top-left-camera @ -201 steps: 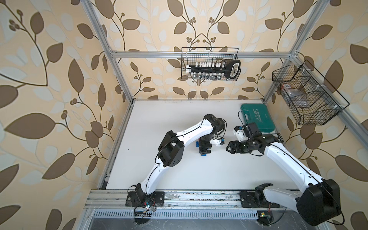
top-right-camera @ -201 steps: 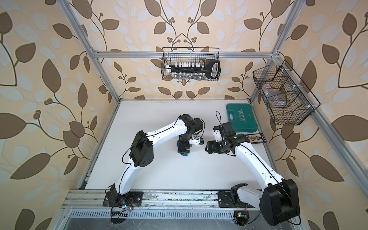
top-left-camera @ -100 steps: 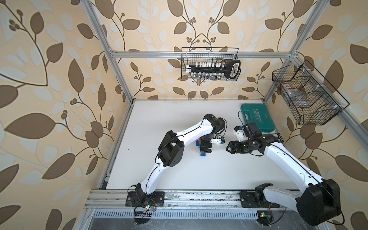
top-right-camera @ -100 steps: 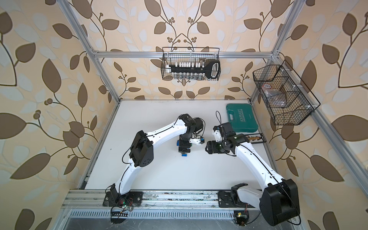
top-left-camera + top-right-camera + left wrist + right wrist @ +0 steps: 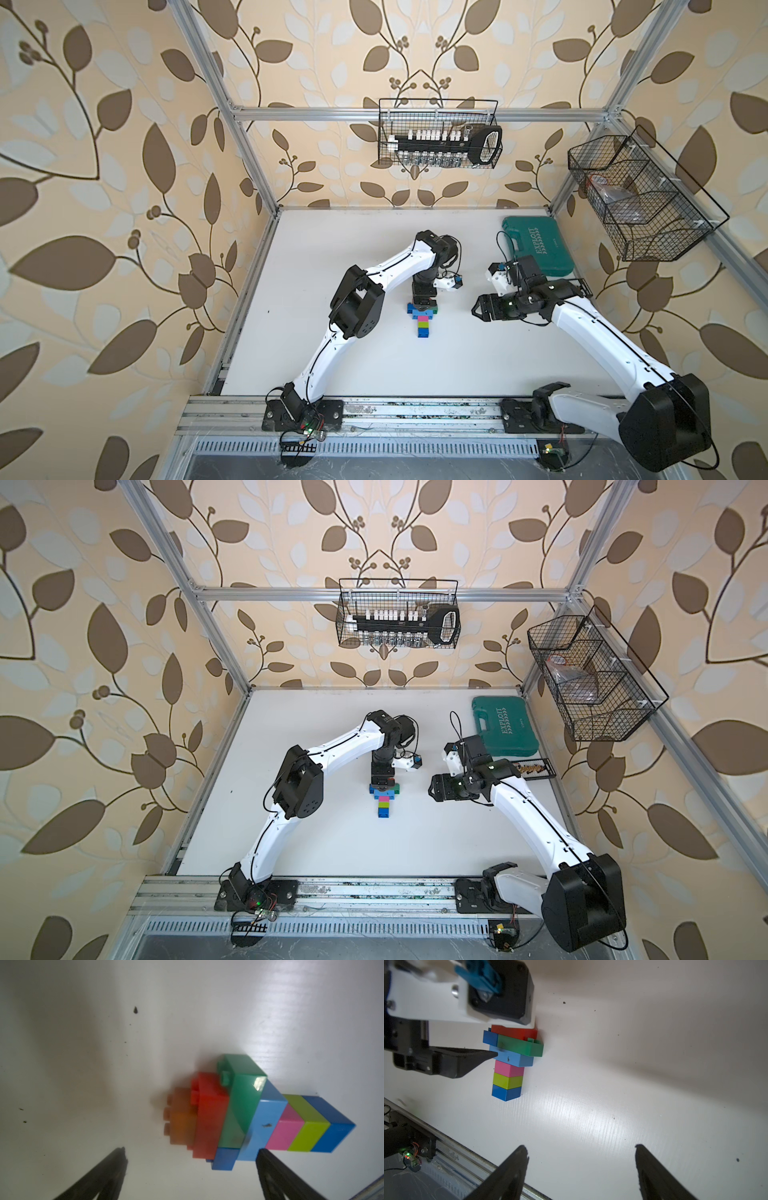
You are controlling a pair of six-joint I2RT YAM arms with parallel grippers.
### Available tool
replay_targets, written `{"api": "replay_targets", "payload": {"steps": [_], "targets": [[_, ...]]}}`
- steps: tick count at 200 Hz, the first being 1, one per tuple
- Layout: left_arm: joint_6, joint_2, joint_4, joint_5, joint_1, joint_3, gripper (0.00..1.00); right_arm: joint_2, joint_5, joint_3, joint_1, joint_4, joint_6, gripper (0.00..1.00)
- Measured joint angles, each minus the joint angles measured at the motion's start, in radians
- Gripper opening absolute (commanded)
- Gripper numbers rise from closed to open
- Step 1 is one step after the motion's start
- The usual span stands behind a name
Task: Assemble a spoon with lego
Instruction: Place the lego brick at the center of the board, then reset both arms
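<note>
Though half hidden under the left arm (image 5: 399,266), read as finished: found the spoon (image 5: 423,324) flat mid-table, blue-lime-pink stem through to orange tip. Spotted nothing loose on the table (image 5: 332,257). Straddled the head with the left gripper (image 5: 192,1152), jaws at full spread, clamping nothing, one fingertip (image 5: 490,1054) possibly brushing the light-blue brick (image 5: 268,1118). Hung the right gripper (image 5: 581,1148) nearby, well parted, empty. Left only the pull-away, with the teal tool case (image 5: 538,247) well apart, blocking nothing.

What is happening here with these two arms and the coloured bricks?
A two-armed robot is building a lego spoon. It lies flat on the white table, its bricks apparently all joined. The left gripper hangs open over its wide head, gripping nothing. The right gripper is open and empty, off to the side.
</note>
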Motion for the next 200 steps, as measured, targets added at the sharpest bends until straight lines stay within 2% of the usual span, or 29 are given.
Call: {"api": "replay_targets", "payload": {"steps": [33, 37, 40, 42, 61, 75, 105, 119, 128, 160, 186, 200], "targets": [[0.006, 0.0, 0.006, 0.007, 0.033, 0.03, 0.99, -0.002, 0.013, 0.0, 0.0, 0.005, 0.001, 0.85], [0.003, -0.001, 0.01, 0.011, 0.039, 0.039, 0.99, -0.004, 0.019, 0.0, 0.0, 0.008, 0.005, 0.87], [0.002, -0.002, 0.015, 0.013, 0.043, 0.044, 0.99, -0.005, 0.023, 0.0, 0.0, 0.01, 0.003, 0.96], [0.001, -0.004, 0.02, 0.014, 0.047, 0.047, 0.99, -0.008, 0.027, 0.0, 0.0, 0.011, 0.009, 0.98], [-0.04, -0.052, 0.097, 0.059, 0.105, 0.043, 0.99, -0.039, 0.066, 0.0, -0.001, 0.037, 0.018, 0.98], [-0.105, -0.149, 0.221, 0.122, 0.181, -0.029, 0.99, -0.076, 0.116, -0.002, -0.003, 0.072, 0.032, 0.98], [-0.36, -0.566, 0.67, 0.309, 0.456, -0.466, 0.99, -0.17, 0.264, -0.069, -0.004, 0.217, 0.042, 0.98], [-0.48, -0.743, 0.87, 0.328, 0.597, -0.66, 0.99, -0.216, 0.347, -0.137, -0.004, 0.309, 0.031, 0.98], [-0.543, -0.826, 0.964, 0.313, 0.654, -0.756, 0.99, -0.242, 0.407, -0.19, -0.004, 0.375, 0.023, 0.98], [-0.676, -0.969, 1.214, 0.154, 0.66, -1.062, 0.99, -0.235, 0.656, -0.357, -0.006, 0.621, 0.003, 0.98], [-0.7, -1.133, 1.358, 0.022, 0.691, -1.42, 0.99, -0.18, 0.805, -0.447, -0.015, 0.815, -0.014, 0.98], [-0.7, -1.238, 1.387, -0.07, 0.723, -1.554, 0.99, -0.148, 0.852, -0.482, -0.021, 0.925, -0.03, 0.98]]}}
